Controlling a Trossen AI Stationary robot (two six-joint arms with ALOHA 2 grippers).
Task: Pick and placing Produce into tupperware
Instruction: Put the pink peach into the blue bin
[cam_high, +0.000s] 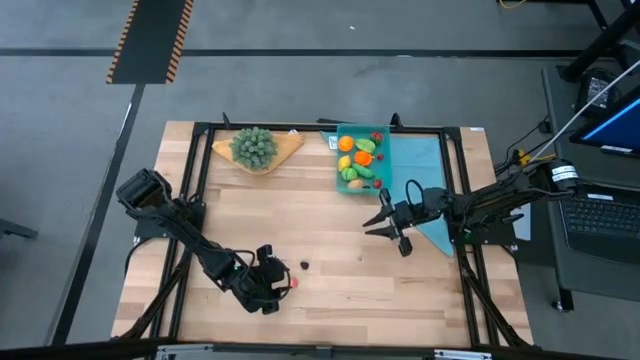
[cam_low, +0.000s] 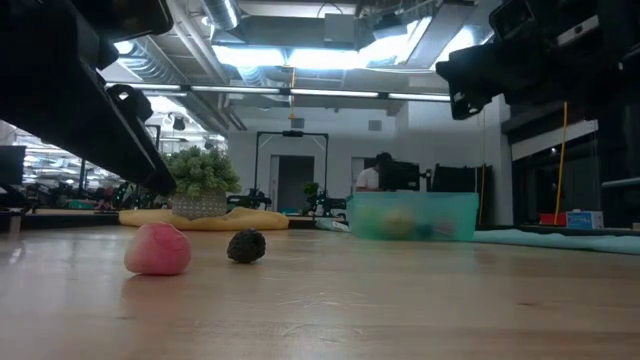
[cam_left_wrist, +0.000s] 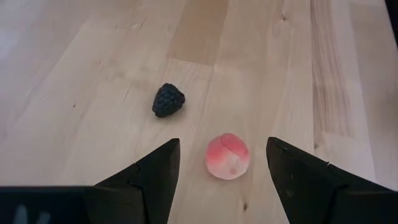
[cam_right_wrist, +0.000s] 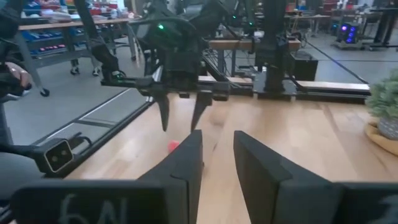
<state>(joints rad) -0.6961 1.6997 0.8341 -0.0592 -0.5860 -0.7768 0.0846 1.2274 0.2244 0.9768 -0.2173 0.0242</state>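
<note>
High view shows the left gripper (cam_high: 285, 283) low over the wooden table (cam_high: 330, 290), near the front edge. Its two fingers stand apart with nothing held. A little pink fruit (cam_left_wrist: 227, 156) sits on the table right between the fingers, not touching them. A small dark berry (cam_left_wrist: 168, 100) lies just beside it, a bit farther out.

The right gripper (cam_high: 385, 222) hangs above the table toward the right side, near a light-blue cloth (cam_high: 420, 165). Its fingers are close together with a thin gap, and they hold nothing.

The teal tupperware (cam_high: 346, 131) sits by the back edge of the table, touching the cloth. Inside it are orange, green, yellow and red pieces of Produce (cam_high: 362, 158). A bushy green plant (cam_high: 254, 147) on a tan board sits by the back edge too, left of the tupperware.
</note>
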